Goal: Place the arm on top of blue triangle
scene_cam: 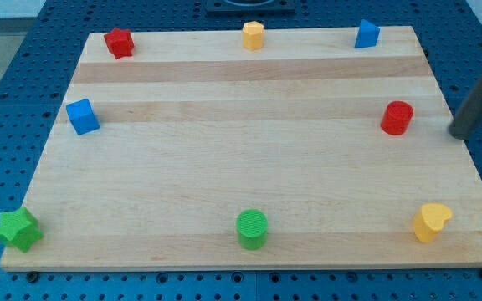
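The blue triangle point(366, 33) sits near the top right corner of the wooden board point(249, 159). My dark rod enters from the view's right edge, and my tip point(456, 134) is at the board's right edge, just right of the red cylinder point(397, 118). The tip is well below and to the right of the blue triangle, apart from it.
A red star point(119, 42) is at the top left, a yellow hexagon block point(253, 36) at top middle, a blue cube point(82, 116) at the left, a green star point(17, 229) at the bottom left, a green cylinder point(252, 229) at bottom middle, a yellow heart point(431, 221) at bottom right.
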